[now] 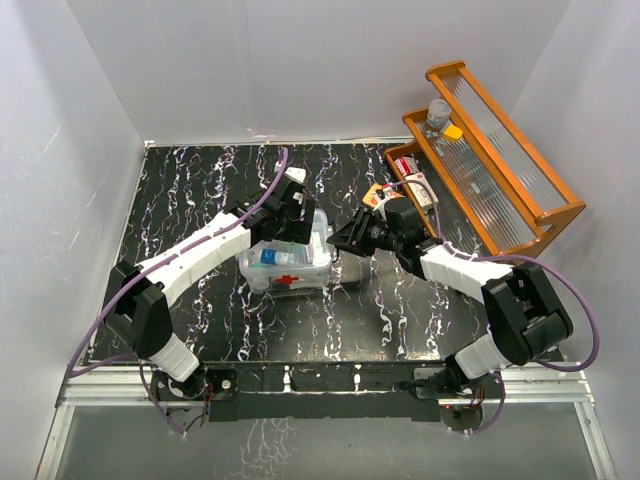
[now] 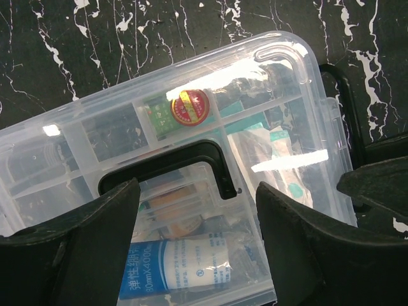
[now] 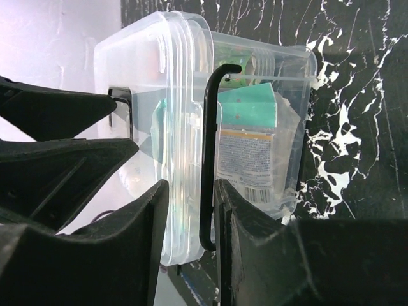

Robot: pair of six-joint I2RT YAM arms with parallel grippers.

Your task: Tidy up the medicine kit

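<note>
Mid-table (image 1: 180, 190): kit (image 1: 285, 270), clear plastic, long side roughly along the near edge, red mark (image 1: 288, 280) facing front. Lid (image 2: 268, 83) on. Seen through the lid: round red-yellow disc (image 2: 190, 107), blue-labelled roll (image 2: 172, 271), green packet (image 3: 248, 111). Other contents too blurred to name.

Left hand (image 2: 197, 191) over the kit's top, reaching in from the left. Fingers (image 2: 89, 242) spread wide, black handle (image 2: 166, 167) lying between them in the wrist view. Nothing pinched. Touching the lid or just above it: cannot tell.

Right hand (image 3: 190, 197) at the kit's right end, low, pointing at the end wall. Fingers parted only a little, with the thin black clasp (image 3: 207, 159) standing in the gap. Clasp close against one finger, clear space on the other side, so not pinched.

Rack (image 1: 485, 215) at the far right corner, orange wood, tiered, ribbed clear shelves, apart from the kit. On it: small bottle (image 1: 437, 112) on an upper tier, yellow item (image 1: 453, 131) just beside it, white-and-red box (image 1: 418, 188) on the lowest tier, near the right hand's wrist.
</note>
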